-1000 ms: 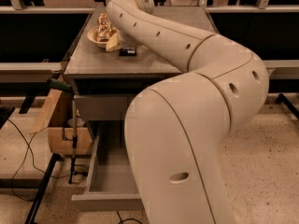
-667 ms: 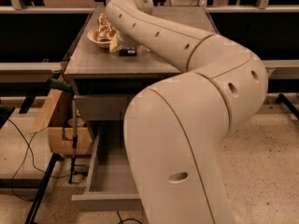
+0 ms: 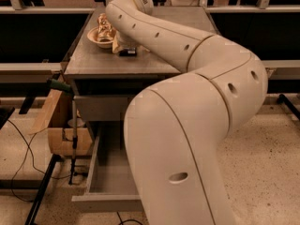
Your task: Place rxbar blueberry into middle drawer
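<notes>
My gripper (image 3: 122, 46) is at the back left of the grey countertop (image 3: 93, 64), low over its surface and mostly hidden behind my own arm. A small dark flat packet, the rxbar blueberry (image 3: 128, 52), lies on the counter right at the gripper's tip. I cannot tell whether the gripper holds it. The middle drawer (image 3: 93, 172) is pulled open low at the front of the cabinet, a shallow grey tray, and my arm covers its right part.
A pale bowl (image 3: 99, 36) holding a shiny gold foil packet (image 3: 105, 25) stands just left of the gripper. A closed upper drawer front (image 3: 98, 108) sits under the counter. A wooden box (image 3: 63, 130) and cables (image 3: 18, 139) lie on the floor at left.
The gripper has stayed almost in place and begun closing at the dark packet. The drawer and bowl have not moved.
</notes>
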